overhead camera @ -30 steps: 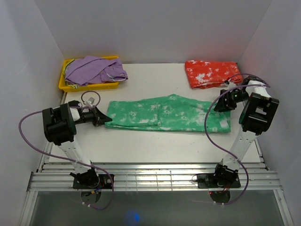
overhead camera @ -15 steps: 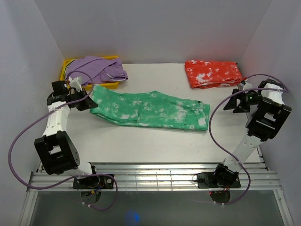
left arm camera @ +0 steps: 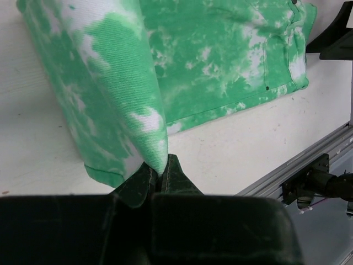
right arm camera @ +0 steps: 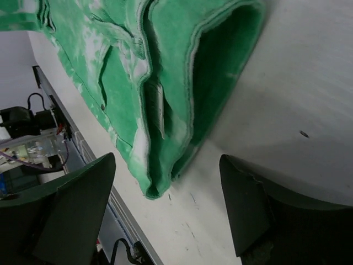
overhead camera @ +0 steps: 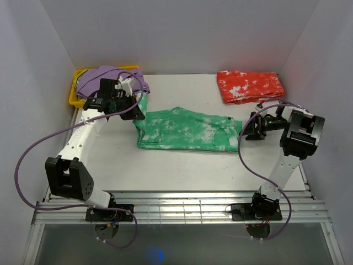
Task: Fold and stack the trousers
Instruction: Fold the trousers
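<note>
The green tie-dye trousers (overhead camera: 187, 130) lie across the middle of the table, their left end lifted and doubled over. My left gripper (overhead camera: 138, 114) is shut on that left end and holds it above the table; in the left wrist view the cloth (left arm camera: 110, 94) hangs from the closed jaws (left arm camera: 160, 175). My right gripper (overhead camera: 246, 130) is open and empty just off the waistband end (right arm camera: 176, 94), low over the table. The red-orange trousers (overhead camera: 249, 86) lie folded at the back right.
A yellow tray (overhead camera: 76, 98) at the back left holds a plain purple garment (overhead camera: 113, 80). White walls close in the table on three sides. A slatted metal rail (overhead camera: 182, 210) runs along the near edge by the arm bases.
My left gripper has lifted the trousers' left end up off the table. My right gripper has moved left, back toward the waistband end.
</note>
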Controlling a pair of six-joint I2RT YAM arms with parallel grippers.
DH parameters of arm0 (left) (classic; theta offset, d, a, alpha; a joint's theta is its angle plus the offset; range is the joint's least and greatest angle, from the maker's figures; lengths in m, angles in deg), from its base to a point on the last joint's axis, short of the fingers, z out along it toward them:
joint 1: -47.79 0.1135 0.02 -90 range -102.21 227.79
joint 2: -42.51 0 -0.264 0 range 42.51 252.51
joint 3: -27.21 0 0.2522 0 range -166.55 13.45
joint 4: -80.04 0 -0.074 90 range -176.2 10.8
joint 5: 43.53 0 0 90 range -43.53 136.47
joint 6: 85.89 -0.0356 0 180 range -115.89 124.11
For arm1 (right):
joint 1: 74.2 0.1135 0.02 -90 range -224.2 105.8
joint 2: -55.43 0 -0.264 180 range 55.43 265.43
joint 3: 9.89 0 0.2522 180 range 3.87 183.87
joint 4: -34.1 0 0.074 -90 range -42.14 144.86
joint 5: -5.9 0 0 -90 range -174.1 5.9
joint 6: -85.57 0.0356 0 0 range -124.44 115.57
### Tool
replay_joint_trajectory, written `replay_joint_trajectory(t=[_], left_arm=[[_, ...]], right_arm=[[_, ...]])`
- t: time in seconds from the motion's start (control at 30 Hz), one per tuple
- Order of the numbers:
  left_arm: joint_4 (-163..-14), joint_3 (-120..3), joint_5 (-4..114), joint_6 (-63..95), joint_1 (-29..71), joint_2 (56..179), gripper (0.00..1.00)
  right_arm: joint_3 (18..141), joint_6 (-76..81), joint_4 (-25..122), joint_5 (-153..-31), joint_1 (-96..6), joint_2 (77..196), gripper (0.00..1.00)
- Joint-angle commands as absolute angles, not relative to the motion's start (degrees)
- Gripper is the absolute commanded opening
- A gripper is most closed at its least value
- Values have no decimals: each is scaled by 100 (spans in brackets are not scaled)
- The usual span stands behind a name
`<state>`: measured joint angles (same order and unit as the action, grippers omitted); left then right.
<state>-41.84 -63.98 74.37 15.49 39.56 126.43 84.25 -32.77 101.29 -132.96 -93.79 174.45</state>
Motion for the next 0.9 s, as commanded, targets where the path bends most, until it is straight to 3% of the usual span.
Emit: replay_joint_trajectory(t=[0.0, 0.1, 0.13, 0.2, 0.23, 0.3, 0.87], left_arm=[[-4313, -6837, 7092, 2133, 3341, 12776, 0], [-4375, -7162, 6933, 2484, 2804, 13179, 0], [-4384, -7346, 6888, 2599, 2680, 13312, 0], [-4471, -7488, 6818, 2889, 2329, 13532, 0], [-4498, -7645, 6731, 2951, 2205, 13742, 0], [-4638, -7795, 6703, 3135, 1916, 13945, 0], [-6035, -8912, 6581, 4507, 438, 16186, 0]], right_arm=[[8209, -2914, 9532, -13640, -9196, 17645, 82], [8095, -2694, 9216, -13727, -9029, 17760, 67], [8069, -2650, 9154, -13780, -8985, 17777, 53], [7963, -2518, 8953, -13806, -8914, 17760, 38], [7945, -2483, 8908, -13868, -8879, 17734, 21], [7901, -2430, 8881, -13912, -8809, 17716, 8], [7717, -2377, 8794, -14149, -8685, 17672, 8]])
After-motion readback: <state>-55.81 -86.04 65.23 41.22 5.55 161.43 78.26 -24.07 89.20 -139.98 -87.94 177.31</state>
